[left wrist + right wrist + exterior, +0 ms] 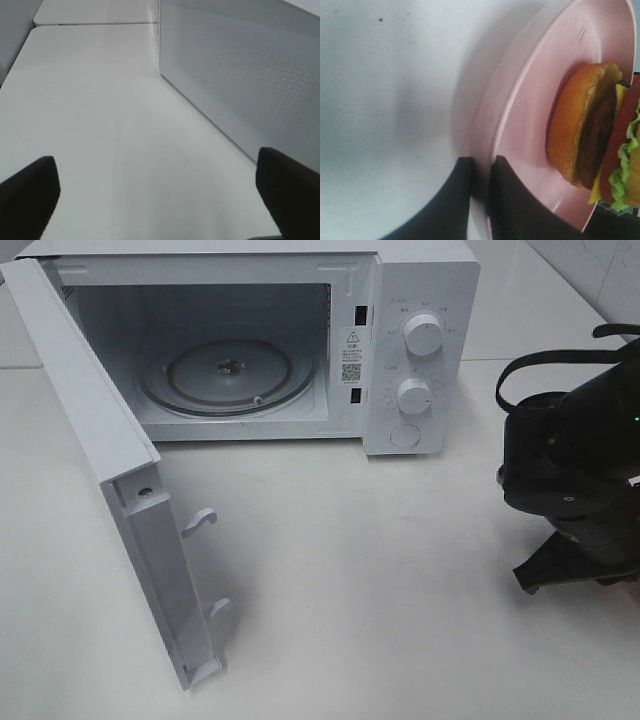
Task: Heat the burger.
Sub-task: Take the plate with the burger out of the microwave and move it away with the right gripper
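The burger (592, 125) shows only in the right wrist view: golden-brown bun, dark patty, yellow cheese and green lettuce. It sits on a round pink plate (530, 115). My right gripper (481, 160) is shut on the plate's rim, one finger on each side. In the exterior high view the right arm (575, 470) is at the right edge of the table and the burger is hidden there. The white microwave (420, 340) stands at the back with its door (110, 470) swung wide open and its glass turntable (230, 375) bare. My left gripper (155, 170) is open and empty over the table.
The open door juts toward the front left of the white table (380, 590). The microwave's perforated side wall (240, 75) is close beside the left gripper. Two knobs (424, 337) and a button are on the microwave's right panel.
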Robot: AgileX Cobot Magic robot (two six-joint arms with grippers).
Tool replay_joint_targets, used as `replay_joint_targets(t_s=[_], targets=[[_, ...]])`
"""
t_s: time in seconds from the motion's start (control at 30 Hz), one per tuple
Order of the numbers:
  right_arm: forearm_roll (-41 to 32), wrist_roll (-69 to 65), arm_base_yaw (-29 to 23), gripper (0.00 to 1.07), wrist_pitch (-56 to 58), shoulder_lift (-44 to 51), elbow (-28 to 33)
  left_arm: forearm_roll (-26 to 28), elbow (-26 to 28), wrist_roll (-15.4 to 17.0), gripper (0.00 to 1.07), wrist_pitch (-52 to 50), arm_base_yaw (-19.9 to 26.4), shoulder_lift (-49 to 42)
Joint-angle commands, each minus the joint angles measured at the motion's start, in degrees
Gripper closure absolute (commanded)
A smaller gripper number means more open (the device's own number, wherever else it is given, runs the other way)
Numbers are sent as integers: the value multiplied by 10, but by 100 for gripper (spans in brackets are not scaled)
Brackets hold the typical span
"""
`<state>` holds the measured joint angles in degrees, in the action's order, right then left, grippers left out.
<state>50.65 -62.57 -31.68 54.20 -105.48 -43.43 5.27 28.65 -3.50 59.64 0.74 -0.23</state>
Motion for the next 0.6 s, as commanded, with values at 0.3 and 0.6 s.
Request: replay_joint_targets(t_s=[0.3,0.6], targets=[[41,-52,2,90,24,-48,-2,0,-2,-1,7,-1,2,-13],[13,2,1,57,23,0,-2,0,-2,-1,7,-1,2,-13]])
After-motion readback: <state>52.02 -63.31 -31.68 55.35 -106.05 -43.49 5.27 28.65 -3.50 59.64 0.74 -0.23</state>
